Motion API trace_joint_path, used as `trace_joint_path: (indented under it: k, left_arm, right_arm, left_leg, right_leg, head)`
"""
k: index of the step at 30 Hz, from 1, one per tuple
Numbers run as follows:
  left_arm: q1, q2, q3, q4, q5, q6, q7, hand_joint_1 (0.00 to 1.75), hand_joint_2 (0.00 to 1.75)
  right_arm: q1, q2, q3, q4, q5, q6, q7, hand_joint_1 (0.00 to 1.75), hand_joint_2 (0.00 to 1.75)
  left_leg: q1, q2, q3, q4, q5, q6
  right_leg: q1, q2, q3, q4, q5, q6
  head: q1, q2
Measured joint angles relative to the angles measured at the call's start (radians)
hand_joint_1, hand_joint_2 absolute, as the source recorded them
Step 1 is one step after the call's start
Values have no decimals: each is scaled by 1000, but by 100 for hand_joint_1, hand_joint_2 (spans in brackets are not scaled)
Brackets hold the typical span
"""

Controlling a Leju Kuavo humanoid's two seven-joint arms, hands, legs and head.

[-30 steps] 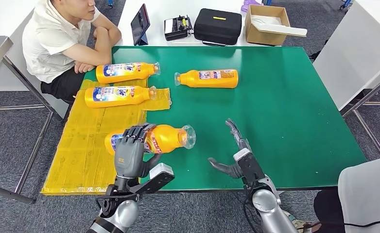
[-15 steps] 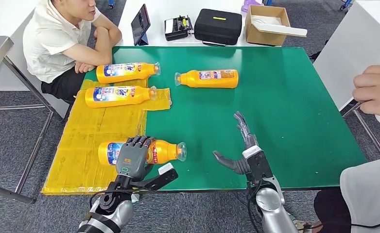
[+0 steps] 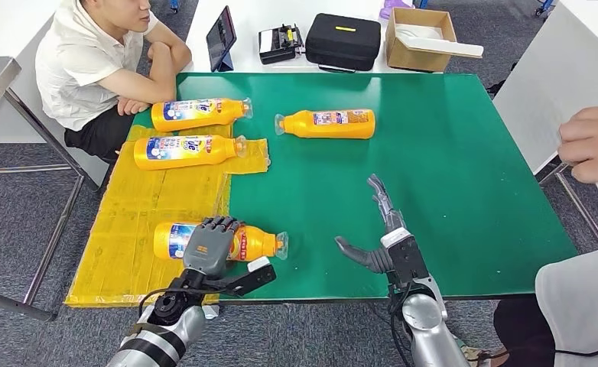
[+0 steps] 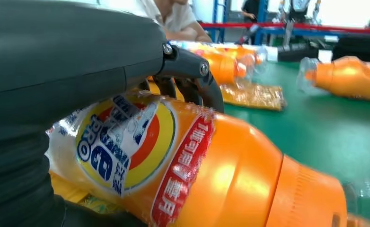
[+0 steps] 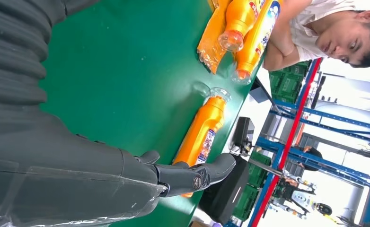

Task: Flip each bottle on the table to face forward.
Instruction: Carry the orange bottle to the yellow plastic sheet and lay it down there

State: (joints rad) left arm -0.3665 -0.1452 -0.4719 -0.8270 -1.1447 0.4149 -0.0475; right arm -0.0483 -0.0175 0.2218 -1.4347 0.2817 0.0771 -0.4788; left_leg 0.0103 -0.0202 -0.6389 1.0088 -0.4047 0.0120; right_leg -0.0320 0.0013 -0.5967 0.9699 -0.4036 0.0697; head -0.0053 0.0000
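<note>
The left hand (image 3: 210, 246) grips the nearest bottle (image 3: 219, 239), label up, at the table's (image 3: 449, 153) near edge, half on the yellow mat (image 3: 143, 222), presumably settling it face-forward. The right hand (image 3: 380, 237) hovers empty, fingers spread. Compared with a second earlier, the bottle lies lower and flatter.

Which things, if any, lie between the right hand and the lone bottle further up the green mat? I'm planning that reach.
Nothing visible does. The right hand is open over bare green table, and the lone bottle lies beyond it with only mat between. The left hand holds the near bottle, off to the side.
</note>
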Motion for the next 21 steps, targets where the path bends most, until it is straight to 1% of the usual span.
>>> trace_joint_path:
  k: [4,5,6,7,8,9,10,11,13,18,21]
  left_arm:
    - [-27,0,0,35,17,-37,-4,175,175]
    - [-33,0,0,45,13,-37,-1,171,175]
    - [-39,0,0,54,9,-35,2,149,175]
    - [-45,0,0,63,6,-34,3,111,175]
    - [-50,0,0,69,5,-37,3,67,175]
    - [-54,0,0,75,6,-41,3,27,175]
    - [-57,0,0,80,9,-49,3,5,175]
    - [-60,0,0,84,12,-61,2,0,175]
    - [-69,0,0,95,21,-98,2,0,175]
    - [-114,10,-6,137,27,-232,-4,0,175]
    - [-132,17,-14,158,41,-272,-23,0,175]
  right_arm:
    - [-13,4,0,22,4,1,-1,0,175]
    - [-15,5,-1,28,4,1,-2,0,175]
    - [-16,6,-1,33,5,1,-3,0,175]
    - [-17,7,-2,38,5,1,-4,0,175]
    - [-17,8,-2,42,5,1,-5,0,175]
    - [-17,9,-4,46,5,1,-6,0,175]
    - [-17,10,-6,50,5,1,-6,0,175]
    - [-17,12,-8,55,5,1,-7,0,175]
    - [-17,16,-15,64,5,1,-10,0,175]
    - [-18,26,-28,85,8,0,-17,0,175]
    - [-21,31,-40,95,2,2,-21,0,175]
  left_leg:
    - [0,0,1,0,0,0]
    - [0,0,1,0,0,0]
    - [0,0,2,0,0,0]
    - [0,0,2,0,0,0]
    - [0,0,2,0,0,0]
    - [0,0,3,0,0,0]
    - [0,0,3,0,0,0]
    - [0,0,3,0,0,0]
    - [0,0,3,0,1,0]
    - [0,-2,7,-1,0,0]
    - [0,-1,9,-1,0,0]
  right_leg:
    - [0,0,1,0,0,0]
    - [0,0,2,0,0,0]
    - [0,0,2,0,0,0]
    - [0,0,2,0,0,0]
    - [0,0,3,0,0,0]
    - [0,0,3,0,0,0]
    - [0,0,3,0,0,0]
    - [0,0,3,0,0,0]
    - [0,0,4,0,0,0]
    - [0,-2,9,0,0,0]
    - [0,-1,10,0,-1,0]
  head:
    - [0,0]
    - [0,0]
    - [0,0]
    - [0,0]
    - [0,0]
    - [0,0]
    - [0,0]
    - [0,0]
    - [0,0]
    - [0,0]
    - [0,0]
